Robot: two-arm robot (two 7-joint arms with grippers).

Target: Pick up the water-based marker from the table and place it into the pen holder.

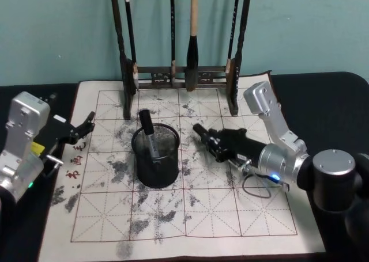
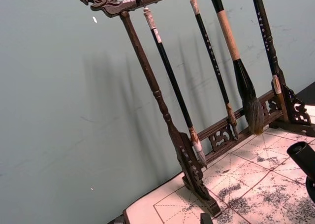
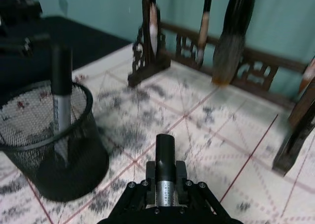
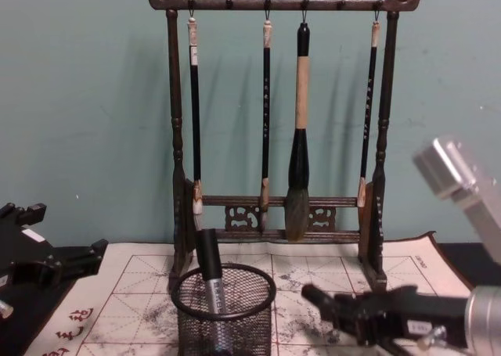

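Here, right tool (image 1: 209, 136) clamped on marker (image 3: 165, 152), near holder (image 1: 140, 169), second marker (image 1: 148, 131) inside, left tool (image 1: 86, 124) open, empty, at mat (image 1: 230, 216) edge.

Mat (image 1: 242, 216) on table (image 1: 323, 95). Pen holder (image 1: 155, 161) on mat, left of centre, marker (image 1: 147, 129) standing in it. Brush rack (image 1: 184, 78) behind, at mat's far edge. My right gripper (image 1: 214, 141) just right of holder, second marker (image 3: 165, 150) in it. My left gripper (image 1: 85, 125) over mat's left edge.
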